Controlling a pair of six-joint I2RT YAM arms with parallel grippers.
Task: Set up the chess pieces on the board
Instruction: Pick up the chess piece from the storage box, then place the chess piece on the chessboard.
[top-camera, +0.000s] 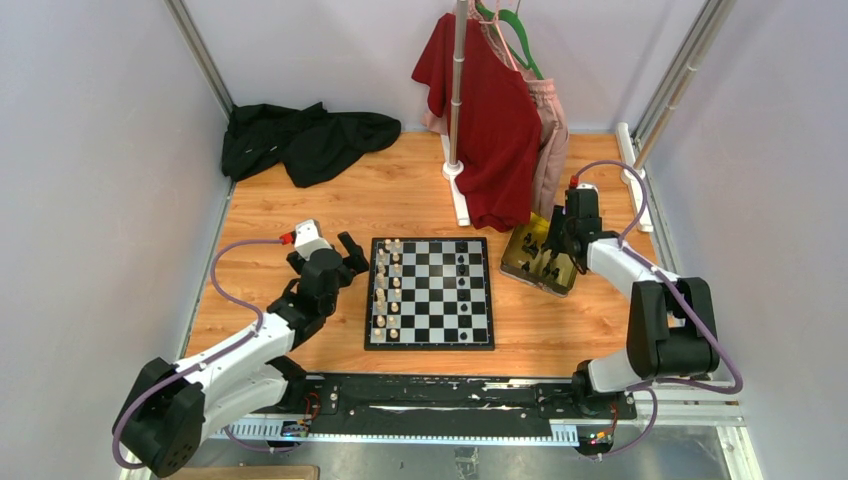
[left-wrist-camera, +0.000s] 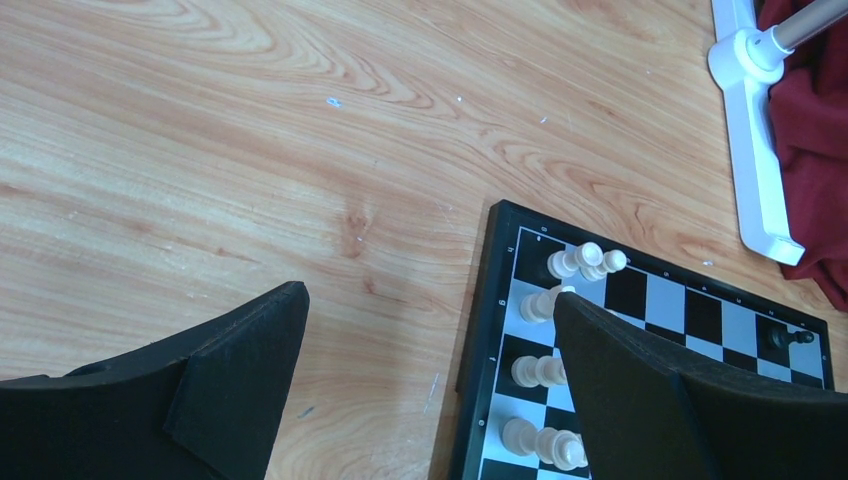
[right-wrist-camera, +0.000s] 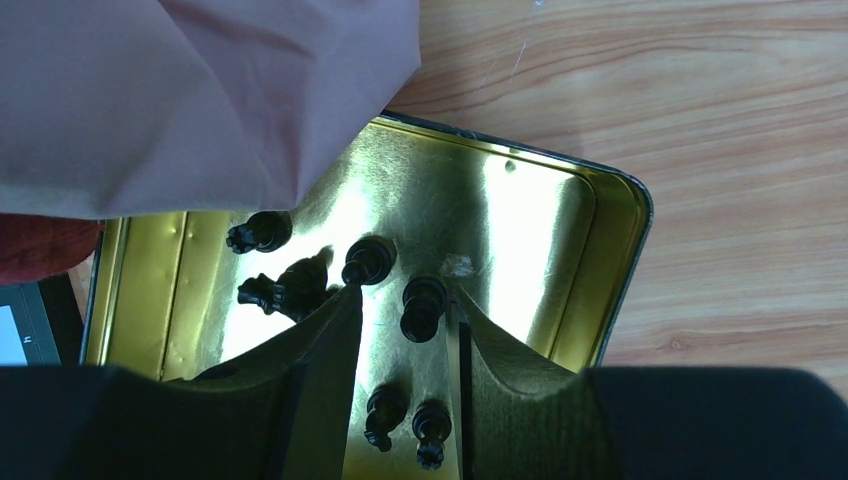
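Observation:
The board (top-camera: 430, 330) lies at the table's middle. Cream-white chess pieces (top-camera: 386, 285) fill its two left columns, and a few black ones (top-camera: 462, 266) stand on its right side. My left gripper (top-camera: 350, 256) is open and empty, just off the board's left edge. In the left wrist view it (left-wrist-camera: 428, 300) straddles bare wood and the board's border (left-wrist-camera: 497, 300), with white pieces (left-wrist-camera: 586, 262) by its right finger. My right gripper (right-wrist-camera: 405, 295) is partly closed and low inside the gold tray (right-wrist-camera: 545, 215). A black piece (right-wrist-camera: 423, 308) lies between its fingertips, with several more around it.
A garment stand (top-camera: 457, 90) with red (top-camera: 495, 130) and pink clothes stands behind the board. The pink cloth (right-wrist-camera: 200, 100) hangs over the tray's far corner. The stand's white foot (left-wrist-camera: 760, 170) lies near the board's far edge. A black garment (top-camera: 300, 135) lies at the back left.

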